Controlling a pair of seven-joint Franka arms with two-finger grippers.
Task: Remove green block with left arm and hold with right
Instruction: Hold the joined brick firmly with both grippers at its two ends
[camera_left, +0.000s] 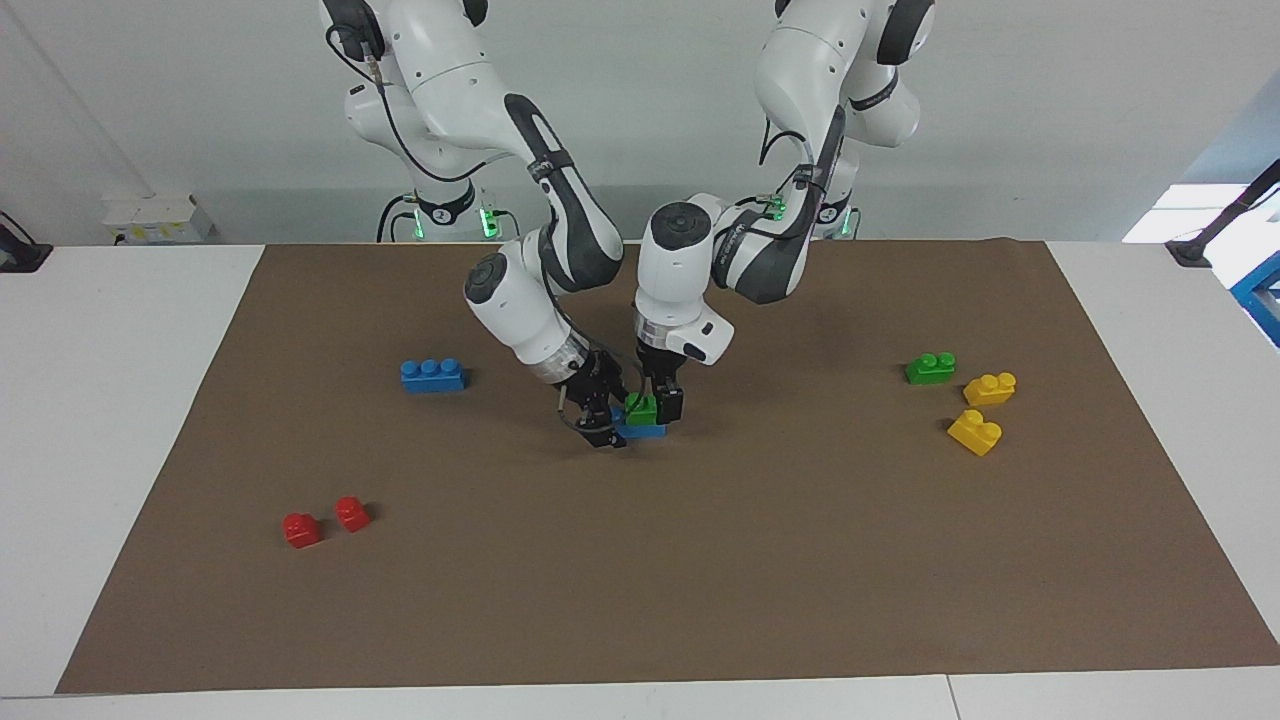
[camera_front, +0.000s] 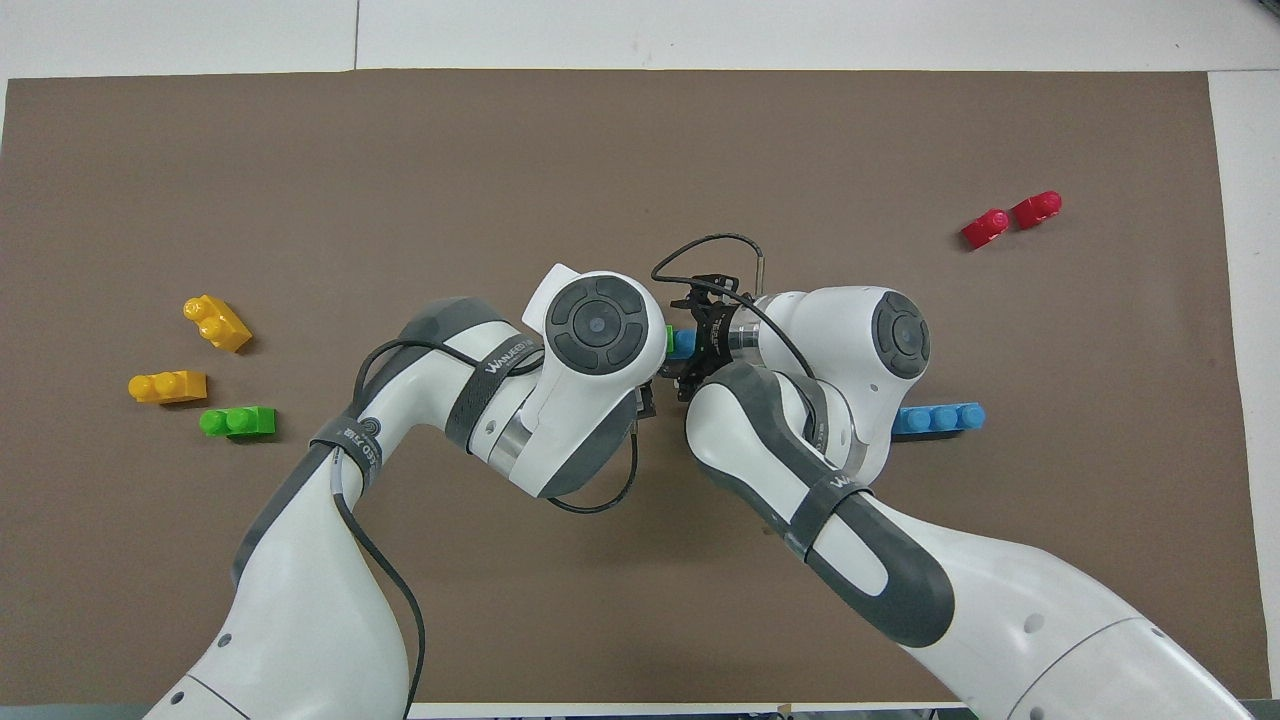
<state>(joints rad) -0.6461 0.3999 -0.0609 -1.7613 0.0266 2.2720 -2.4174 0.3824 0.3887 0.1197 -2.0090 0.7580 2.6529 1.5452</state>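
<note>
Two small red plastic bricks lie nearest the camera, at about eight o'clock on the brown-papered worktop. At centre, the small bright green plastic block sits stacked on a blue plastic brick; its long axis cannot be made out. The left end effector is open near the green block, the right end effector is opening at the blue brick. Counted: two green, two blue, two yellow, two red. One arm band reads "WANJEED".

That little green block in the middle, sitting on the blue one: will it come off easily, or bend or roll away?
The green block looks like hard moulded plastic, so probably stiff. It sits on the blue brick, so it may resist before popping free. With the left gripper at it and the right gripper at the stack, and flat sides, rolling seems unlikely.
</note>
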